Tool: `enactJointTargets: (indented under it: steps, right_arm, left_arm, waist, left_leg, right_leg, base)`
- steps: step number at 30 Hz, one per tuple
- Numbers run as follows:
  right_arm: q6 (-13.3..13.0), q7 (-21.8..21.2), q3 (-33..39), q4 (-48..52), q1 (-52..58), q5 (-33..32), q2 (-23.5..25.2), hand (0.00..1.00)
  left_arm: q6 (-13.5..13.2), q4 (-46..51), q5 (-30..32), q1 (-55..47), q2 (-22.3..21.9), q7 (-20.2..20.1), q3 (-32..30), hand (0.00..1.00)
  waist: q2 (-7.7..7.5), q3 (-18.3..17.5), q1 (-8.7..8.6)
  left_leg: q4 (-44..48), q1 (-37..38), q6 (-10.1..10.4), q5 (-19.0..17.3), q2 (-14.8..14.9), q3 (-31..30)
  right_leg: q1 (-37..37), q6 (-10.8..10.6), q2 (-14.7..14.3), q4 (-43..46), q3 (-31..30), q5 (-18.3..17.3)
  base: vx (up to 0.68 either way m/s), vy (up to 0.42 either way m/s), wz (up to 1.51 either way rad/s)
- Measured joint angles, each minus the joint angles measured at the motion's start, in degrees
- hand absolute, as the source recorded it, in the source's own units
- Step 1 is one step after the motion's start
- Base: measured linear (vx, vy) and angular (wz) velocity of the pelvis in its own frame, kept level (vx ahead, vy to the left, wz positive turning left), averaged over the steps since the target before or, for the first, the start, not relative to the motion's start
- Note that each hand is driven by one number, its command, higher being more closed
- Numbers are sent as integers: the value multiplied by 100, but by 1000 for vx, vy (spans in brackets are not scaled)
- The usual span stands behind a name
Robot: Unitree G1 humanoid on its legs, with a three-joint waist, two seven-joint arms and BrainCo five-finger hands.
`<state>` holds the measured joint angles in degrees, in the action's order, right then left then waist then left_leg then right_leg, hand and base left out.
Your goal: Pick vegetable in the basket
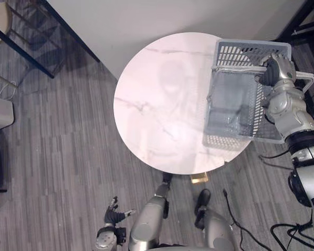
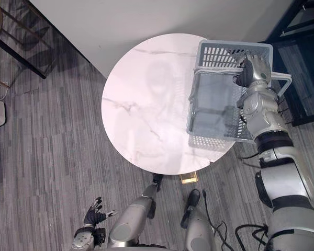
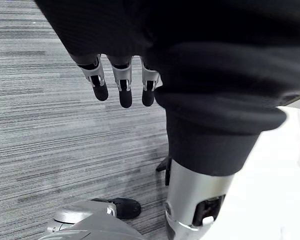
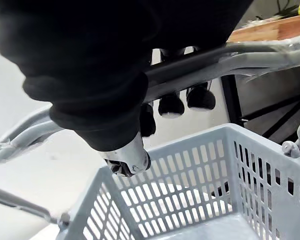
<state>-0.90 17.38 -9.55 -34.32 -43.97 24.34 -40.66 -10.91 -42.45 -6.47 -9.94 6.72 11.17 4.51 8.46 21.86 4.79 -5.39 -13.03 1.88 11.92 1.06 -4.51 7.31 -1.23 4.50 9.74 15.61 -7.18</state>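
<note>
Down by the striped grey floor (image 1: 68,136), closest in, the left hand (image 1: 113,213) hangs at the robot's side with its fingers (image 3: 122,87) loose and slightly spread, holding nothing. Just beyond stands a round white marble table (image 1: 162,104). Over the table's right-hand edge sits the grey mesh basket (image 1: 251,52), its near corner jutting past the rim and its plain grey bottom showing. The right hand (image 1: 276,70) is at the basket's far end, fingers (image 4: 171,105) curled under and round the raised wire handle (image 4: 215,62), thumb closed beside them. Farther back, past the handle, a wooden board (image 4: 270,30) shows on a dark frame, with something yellow and green at its corner, possibly produce.
</note>
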Motion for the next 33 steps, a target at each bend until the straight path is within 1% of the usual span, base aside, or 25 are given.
enactJointTargets:
  steps: [1,2,4,5,8,9,11,12,13,14,15,16,20,21,23,24,25,26,27,28,29,30,31,32,33]
  right_arm:
    - [-5,1,58,133,118,-43,31,100]
    - [-24,4,302,617,536,-179,189,100]
    - [-87,20,675,1216,1170,-366,480,100]
    - [-117,14,927,1533,1650,-620,718,100]
    - [-130,-23,1278,1830,2385,-964,1076,100]
    - [-132,-119,1635,2076,3198,-1337,1389,100]
    - [-132,-178,1822,2170,3611,-1599,1551,100]
    - [-136,-255,1990,2277,3980,-1801,1729,100]
    - [-137,-305,2120,2344,4279,-1977,1928,100]
    - [-137,-353,2177,2387,4435,-2067,2039,100]
    - [-137,-407,2278,2470,4816,-2225,2271,100]
    - [-137,-429,2328,2485,4970,-2297,2375,100]
    - [-127,-634,2435,2498,5635,-2608,2978,100]
    - [-127,-651,2420,2498,5668,-2608,3051,100]
    - [-126,-658,2417,2499,5684,-2637,3293,100]
    - [-126,-645,2419,2526,5703,-2732,3381,100]
    - [-126,-635,2426,2578,5721,-2852,3420,100]
    - [-124,-632,2440,2637,5724,-2947,3453,100]
    - [-121,-630,2436,2696,5724,-2953,3507,100]
    - [-121,-629,2437,2842,5848,-2952,3595,100]
    - [-123,-631,2441,2851,5943,-2952,3598,100]
    - [-127,-628,2466,2851,5977,-2957,3594,100]
    - [-136,-620,2496,2851,5972,-2965,3595,100]
    - [-147,-554,2547,2849,5955,-3005,3585,100]
    - [-145,-506,2580,2848,5934,-3053,3567,100]
  left_arm:
    - [8,6,2,-2,-6,0,-11,0]
    - [50,38,17,-4,-13,-4,-30,0]
    - [69,104,46,-10,-13,-18,-57,0]
    - [106,164,53,-9,-13,-110,-94,0]
    - [152,213,64,-20,-14,-136,-184,0]
    - [194,254,64,-31,-8,-207,-397,0]
    - [196,270,64,-51,-5,-243,-503,0]
    - [204,280,64,-69,26,-244,-546,0]
    - [238,373,64,-128,37,-254,-616,0]
    - [246,413,63,-170,34,-264,-661,0]
    - [297,485,63,-226,36,-308,-738,0]
    - [302,508,62,-243,39,-343,-745,0]
    - [325,733,61,-276,35,-366,-746,0]
    - [326,766,59,-282,34,-367,-745,0]
    - [333,1046,54,-387,33,-363,-745,0]
    - [333,1183,52,-419,34,-363,-745,0]
    - [344,1290,53,-418,36,-361,-750,0]
    - [356,1456,53,-429,9,-360,-770,0]
    - [355,1540,55,-434,11,-359,-801,0]
    - [357,1605,56,-436,30,-360,-834,0]
    - [365,1613,56,-447,9,-356,-872,0]
    - [365,1640,57,-467,2,-356,-883,0]
    - [365,1686,57,-509,-54,-355,-917,0]
    - [365,1742,57,-536,-78,-345,-931,0]
    - [367,1747,52,-514,-97,-340,-971,0]
  waist:
    - [-8,-3,-27]
    - [-43,-10,-121]
    - [-149,-46,-197]
    - [-233,-89,-298]
    - [-385,-191,-401]
    - [-528,-364,-413]
    - [-578,-493,-414]
    - [-632,-599,-447]
    - [-685,-656,-543]
    - [-701,-705,-610]
    - [-730,-793,-723]
    - [-732,-832,-738]
    - [-718,-899,-763]
    - [-719,-899,-751]
    - [-765,-877,-672]
    - [-781,-873,-703]
    - [-819,-850,-717]
    - [-765,-831,-675]
    - [-778,-803,-648]
    - [-833,-803,-639]
    - [-887,-823,-582]
    - [-915,-840,-544]
    - [-963,-866,-535]
    - [-1026,-899,-488]
    - [-1005,-906,-435]
  left_leg:
    - [-1,27,1,-1,-3,1]
    - [-1,113,3,-3,-7,21]
    - [-1,192,4,-4,-11,101]
    - [-1,231,5,-5,-1,177]
    - [-1,362,12,-12,8,308]
    - [-2,522,62,-92,29,412]
    - [-2,596,21,-195,63,510]
    - [-3,645,-1,-226,70,604]
    - [-6,719,-24,-264,67,652]
    - [-8,735,-24,-273,65,680]
    - [-12,793,-20,-316,67,770]
    - [-13,816,-3,-344,69,814]
    - [-14,955,-20,-356,89,1083]
    - [-13,963,-20,-356,95,1134]
    - [-1,955,-33,-366,132,1450]
    - [161,817,-111,-413,137,1542]
    - [442,655,-226,-446,139,1593]
    - [777,437,-362,-595,313,1648]
    - [912,360,-409,-688,352,1674]
    - [1209,264,-424,-823,369,1644]
    - [1371,222,-396,-886,380,1636]
    - [1464,152,-384,-894,391,1620]
    - [1556,33,-381,-884,394,1607]
    - [1746,-203,-290,-820,417,1597]
    - [1833,-338,-185,-699,461,1610]
  right_leg:
    - [-24,-5,4,0,-6,3]
    - [-96,-13,16,-5,-47,8]
    - [-124,-33,20,-30,-189,20]
    - [-165,-88,28,-103,-270,56]
    - [-235,-120,54,-112,-405,76]
    - [-325,-169,49,-166,-606,111]
    - [-343,-197,23,-197,-743,138]
    - [-333,-226,22,-226,-844,155]
    - [-357,-259,24,-258,-934,172]
    - [-376,-291,24,-294,-955,183]
    - [-421,-325,22,-358,-1015,211]
    - [-422,-324,18,-365,-1075,214]
    - [-448,-401,-12,-387,-1310,312]
    - [-421,-405,-17,-372,-1375,321]
    - [-183,-393,-30,-147,-1599,382]
    - [-65,-328,36,13,-1591,346]
    - [14,-375,62,56,-1606,379]
    - [176,-299,38,575,-1537,246]
    - [387,-148,94,1355,-1447,4]
    - [508,-104,271,2603,-1383,-434]
    - [411,-175,443,3358,-1432,-701]
    - [270,-228,554,3649,-1447,-775]
    - [94,-264,617,3687,-1445,-793]
    - [-227,-368,625,3166,-1443,-858]
    - [-336,-479,551,2817,-1414,-1059]
  base:
    - [0,0,0]
    - [-10,-4,-17]
    - [-31,-5,-33]
    - [-41,7,-31]
    - [-49,19,-30]
    - [-49,17,-50]
    - [-59,28,-50]
    - [-98,52,-46]
    - [-86,46,-39]
    - [-76,45,-35]
    - [-45,33,-29]
    - [-66,51,-40]
    - [-58,26,-30]
    - [-70,26,-49]
    - [-65,6,-53]
    - [-64,7,-24]
    - [-68,-4,-18]
    - [-65,-12,-19]
    - [-91,-51,-13]
    - [-99,-79,0]
    - [-128,-126,4]
    - [-104,-139,2]
    - [-179,-233,7]
    - [-130,-172,6]
    - [-203,-217,-5]
